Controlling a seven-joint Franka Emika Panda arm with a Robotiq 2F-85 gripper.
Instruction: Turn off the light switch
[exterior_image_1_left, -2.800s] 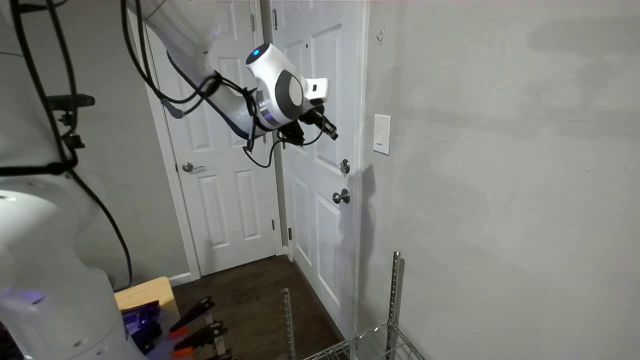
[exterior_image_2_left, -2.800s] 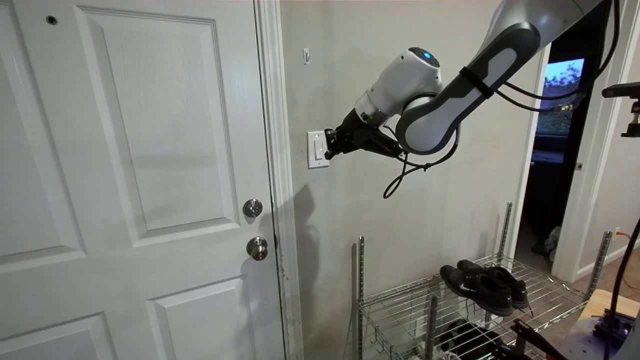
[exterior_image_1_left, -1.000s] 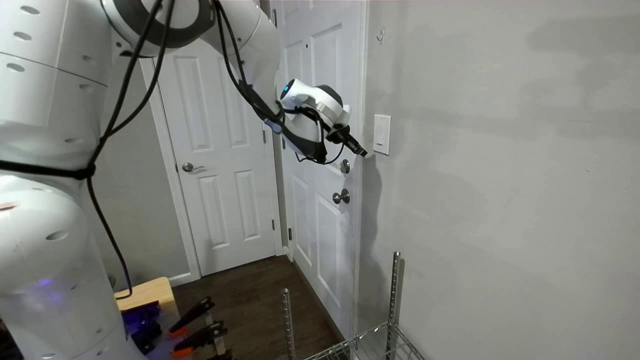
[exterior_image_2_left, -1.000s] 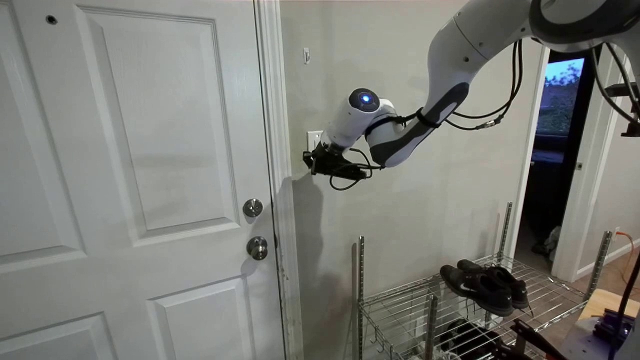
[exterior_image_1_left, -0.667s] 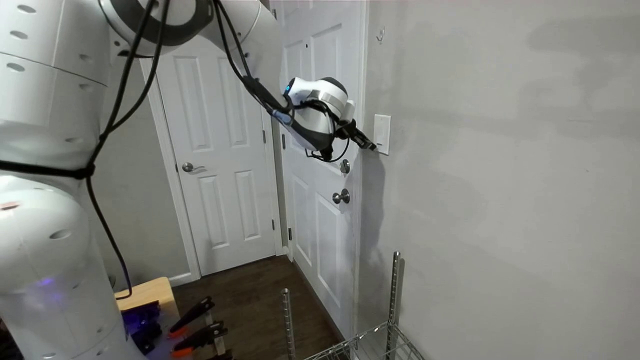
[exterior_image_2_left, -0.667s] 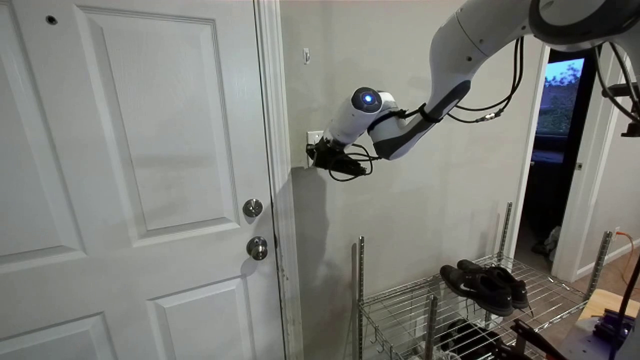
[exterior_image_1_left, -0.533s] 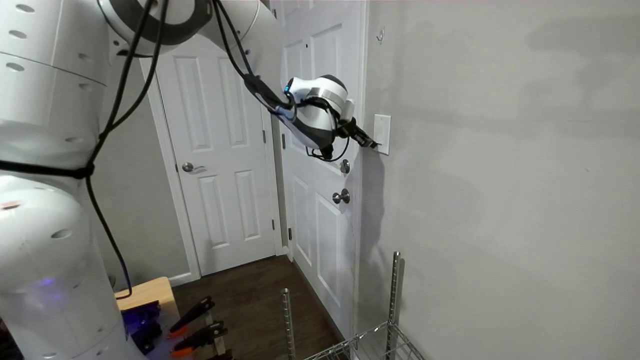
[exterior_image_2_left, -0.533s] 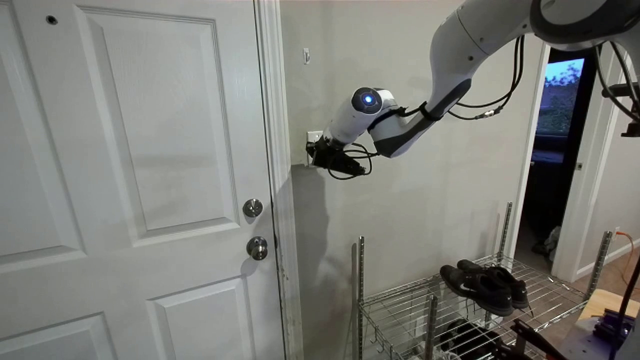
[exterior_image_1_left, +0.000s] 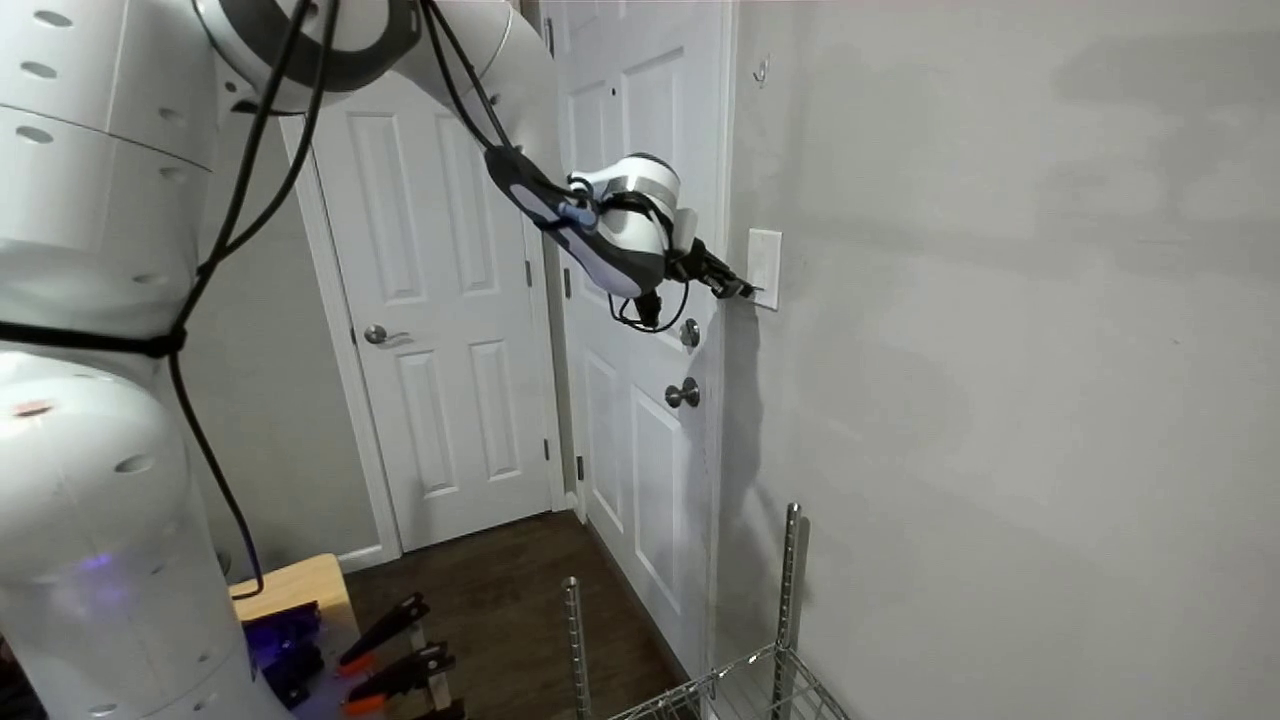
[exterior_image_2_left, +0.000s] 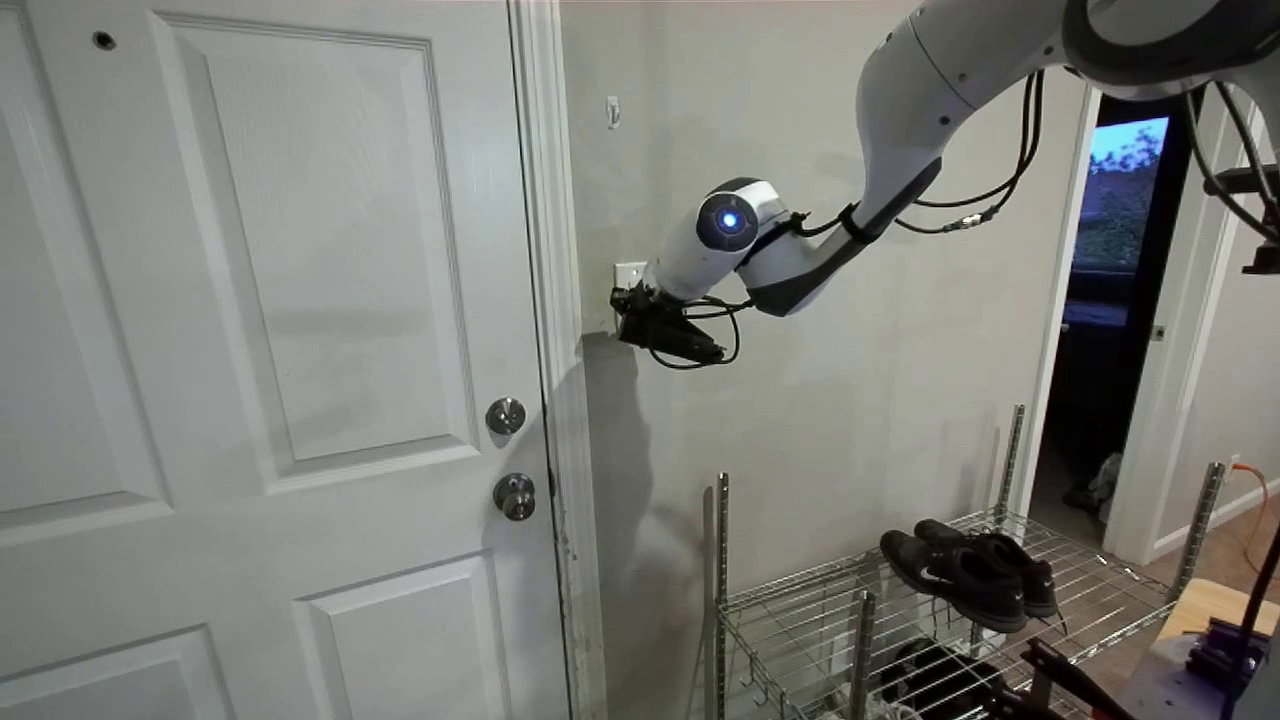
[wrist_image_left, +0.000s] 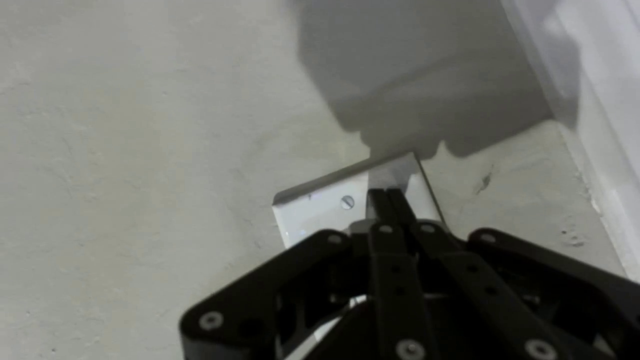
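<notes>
The light switch (exterior_image_1_left: 765, 262) is a white upright plate on the grey wall beside the door frame. In an exterior view only its top (exterior_image_2_left: 629, 273) shows past my gripper (exterior_image_2_left: 618, 302). My gripper (exterior_image_1_left: 750, 292) points at the lower part of the plate, with its tips at or very close to it; I cannot tell whether they touch. In the wrist view the gripper (wrist_image_left: 387, 191) has both fingers together with nothing between them. They lie over the plate (wrist_image_left: 325, 212), near its screw end. The rocker is hidden there behind the fingers.
A white door (exterior_image_2_left: 330, 250) with a round knob (exterior_image_2_left: 515, 496) and a deadbolt (exterior_image_2_left: 505, 415) stands beside the switch. A wire rack (exterior_image_2_left: 800, 590) with black shoes (exterior_image_2_left: 965, 575) stands below along the wall. A small hook (exterior_image_2_left: 613, 112) is on the wall above.
Over the earlier frames the arm has reached down and forward, bringing the shut gripper to the plate's lower part. In the last half second the wrist tilted back slightly while the tips stayed there.
</notes>
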